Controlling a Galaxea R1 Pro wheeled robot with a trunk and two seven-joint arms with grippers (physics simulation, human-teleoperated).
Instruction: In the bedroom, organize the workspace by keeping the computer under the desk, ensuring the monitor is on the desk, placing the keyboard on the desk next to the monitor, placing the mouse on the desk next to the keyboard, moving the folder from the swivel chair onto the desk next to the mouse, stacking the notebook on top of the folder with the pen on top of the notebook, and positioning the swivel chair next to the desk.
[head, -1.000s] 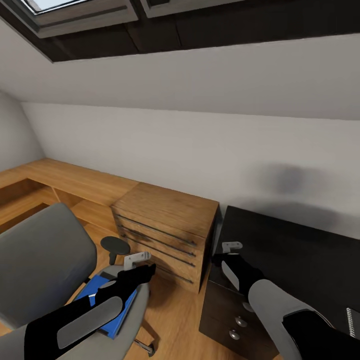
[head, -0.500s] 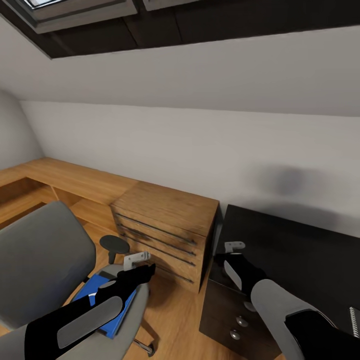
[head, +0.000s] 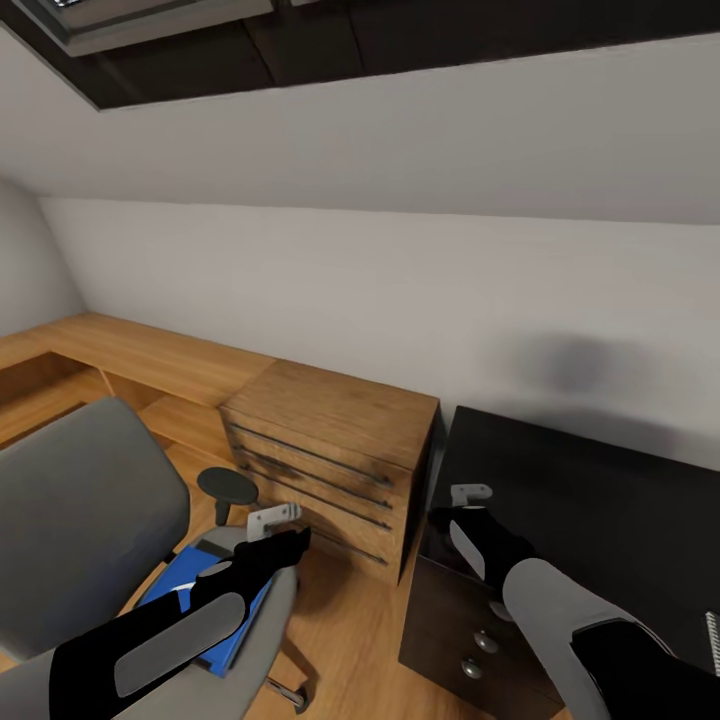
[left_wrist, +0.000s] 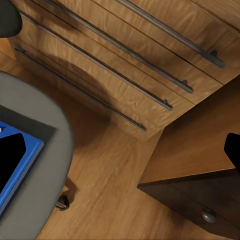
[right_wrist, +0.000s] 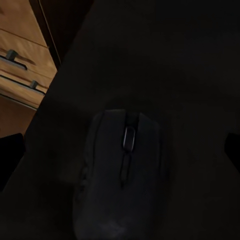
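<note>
Attic bedroom, sloped white wall, dark worktop (head: 600, 500) at lower right. Mouse (right_wrist: 120, 175) lies there beneath the right hand (head: 468, 493) — fingers spread, empty; descend squarely. Folder (head: 195, 610) on swivel chair (head: 80, 520), lower left; left hand (head: 272, 517): open, empty.

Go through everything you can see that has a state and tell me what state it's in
Folder: lying flat on the chair seat.
Chair: upright, on the floor.
Wooden drawers: all closed.
Desk drawers: closed.
Mouse: upright on the desk.
Left gripper: open.
Right gripper: open.
</note>
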